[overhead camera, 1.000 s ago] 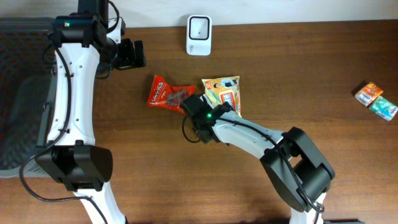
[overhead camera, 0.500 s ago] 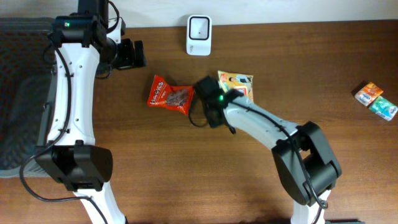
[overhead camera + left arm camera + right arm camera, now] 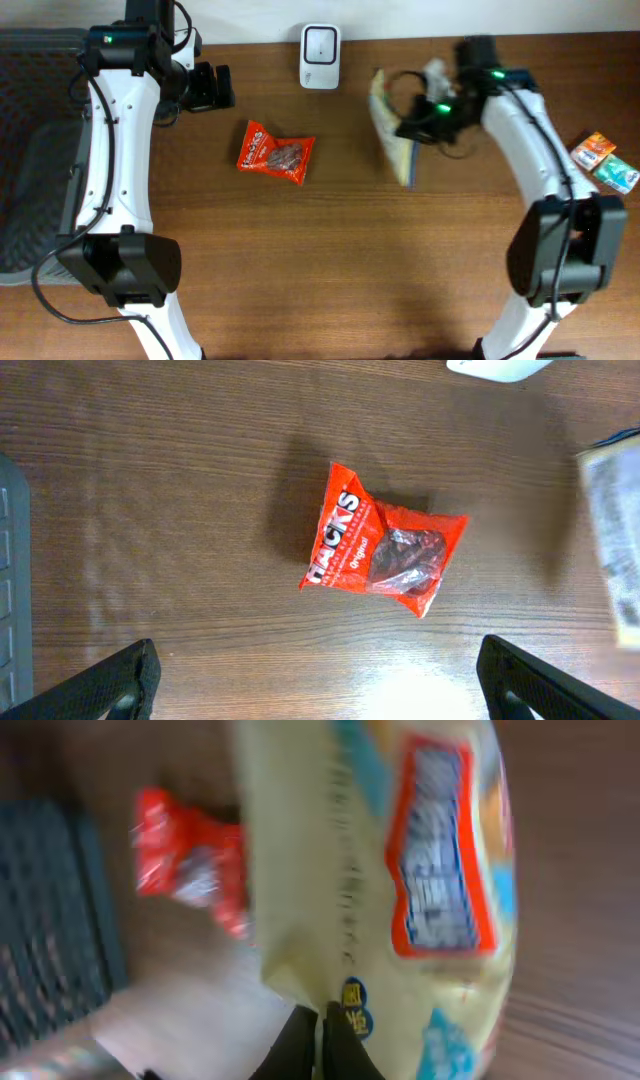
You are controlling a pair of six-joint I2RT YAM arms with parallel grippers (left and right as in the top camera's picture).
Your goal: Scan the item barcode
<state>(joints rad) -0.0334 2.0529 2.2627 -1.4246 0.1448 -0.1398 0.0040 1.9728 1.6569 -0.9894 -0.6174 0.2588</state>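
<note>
Bag in hand, scan not yet made.
Right pincer (image 3: pixel 415 127) pinches the yellow snack bag (image 3: pixel 392 130) above the tabletop (image 3: pixel 300 260), right of the white scanner (image 3: pixel 320 43); left pincer (image 3: pixel 215 87) spread; showing the barcode remains.

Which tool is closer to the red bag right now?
Left. In the overhead view the left tool is open, just up-left of the red bag; the right tool is farther right, shut on the yellow bag.

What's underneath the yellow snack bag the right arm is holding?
Only wooden table shows around the yellow snack bag, pinched by the right gripper. The strip directly beneath it is hidden by the bag itself; the red packet lies apart.
</note>
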